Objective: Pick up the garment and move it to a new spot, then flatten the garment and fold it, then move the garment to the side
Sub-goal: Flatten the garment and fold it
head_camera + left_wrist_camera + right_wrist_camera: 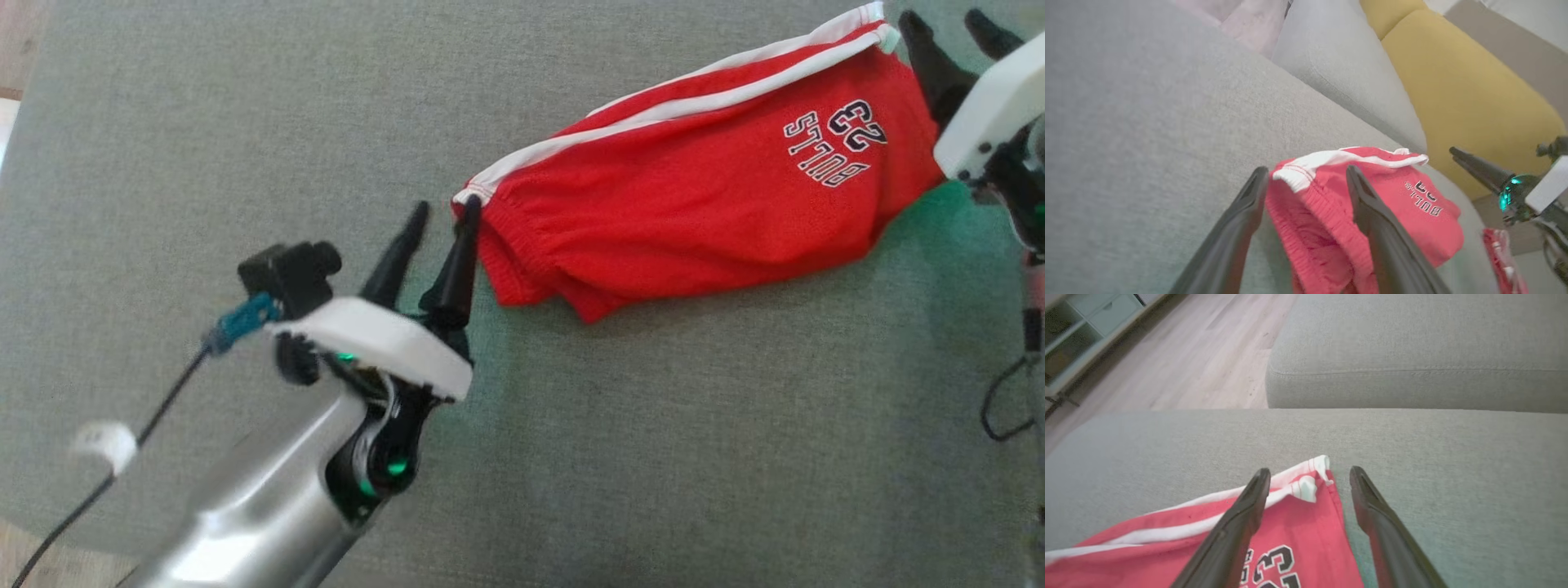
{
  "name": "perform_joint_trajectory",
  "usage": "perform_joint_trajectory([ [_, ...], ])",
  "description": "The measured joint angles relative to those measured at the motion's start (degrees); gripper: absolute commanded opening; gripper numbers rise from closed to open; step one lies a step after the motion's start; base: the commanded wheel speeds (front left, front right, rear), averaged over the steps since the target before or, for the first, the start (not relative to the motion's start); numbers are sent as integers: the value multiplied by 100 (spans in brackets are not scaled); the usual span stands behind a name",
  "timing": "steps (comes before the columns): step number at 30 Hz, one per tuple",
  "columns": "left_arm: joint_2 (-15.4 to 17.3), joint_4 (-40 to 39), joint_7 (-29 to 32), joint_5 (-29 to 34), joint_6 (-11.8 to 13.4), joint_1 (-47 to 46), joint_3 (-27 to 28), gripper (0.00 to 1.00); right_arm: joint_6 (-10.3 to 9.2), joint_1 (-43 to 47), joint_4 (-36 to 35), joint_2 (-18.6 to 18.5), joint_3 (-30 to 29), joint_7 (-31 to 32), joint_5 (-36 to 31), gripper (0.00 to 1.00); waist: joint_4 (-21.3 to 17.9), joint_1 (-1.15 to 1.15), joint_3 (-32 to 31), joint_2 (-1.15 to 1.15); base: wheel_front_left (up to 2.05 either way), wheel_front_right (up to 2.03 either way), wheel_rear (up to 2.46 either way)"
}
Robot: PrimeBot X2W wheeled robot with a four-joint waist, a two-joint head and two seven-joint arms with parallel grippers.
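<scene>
The garment is a pair of red shorts with white side stripes and dark "BULLS 23" print, lying folded on the grey cushion. My left gripper is open at its waistband end, one finger touching the white-trimmed corner. In the left wrist view the waistband corner lies between the spread fingers, ungripped. My right gripper is open at the hem end. In the right wrist view the hem corner sits between its parted fingers.
A yellow cushion and a grey back cushion stand beyond the seat. Wood floor and a pale cabinet lie past the seat's edge. Another red-and-white cloth shows at the lower right of the left wrist view.
</scene>
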Motion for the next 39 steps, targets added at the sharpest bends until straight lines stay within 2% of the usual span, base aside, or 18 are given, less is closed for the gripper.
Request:
perform_joint_trajectory([
  [4,308,-143,-557,1204,459,2,-158,100,0,218,-130,-272,231,234,-207,100,0,-2,-6,0,0,0,0],
  [6,316,-171,-642,1725,654,8,-145,100,0,302,-121,-348,247,359,-256,100,38,0,30,0,0,0,0],
  [9,204,-292,-664,2340,789,81,60,100,0,377,-83,-371,256,445,-447,100,118,-1,91,0,0,0,0],
  [11,24,-416,-689,2752,794,235,379,100,0,383,1,-367,240,481,-552,100,189,-1,141,0,0,0,0],
  [14,-240,-461,-689,3278,664,522,702,100,0,399,196,-330,201,536,-658,100,304,-1,179,0,0,0,0],
  [18,-391,-402,-690,3756,458,806,934,100,0,377,307,-268,109,527,-719,100,399,-1,180,0,0,0,0],
  [19,-446,-359,-691,3891,401,886,1027,100,0,369,366,-211,66,513,-716,74,416,-1,165,0,0,0,0],
  [20,-505,-318,-691,4022,335,955,1111,100,0,363,416,-145,36,446,-713,0,424,-1,139,0,0,0,0],
  [25,-737,-144,-698,4498,-49,1400,1592,100,0,432,660,252,109,-14,-590,0,339,0,-36,0,0,0,0],
  [28,-792,-75,-698,4756,-240,1809,1912,100,0,650,773,355,252,-240,-396,0,211,-2,-242,0,0,0,0],
  [33,-899,20,-698,5043,-541,2555,2385,100,0,1086,889,270,140,-560,-54,0,-58,-2,-623,1,0,0,0],
  [39,-1126,52,-698,5334,-864,3145,2769,100,0,1502,1066,-59,-423,-828,82,0,-318,-3,-1027,1,0,0,0],
])
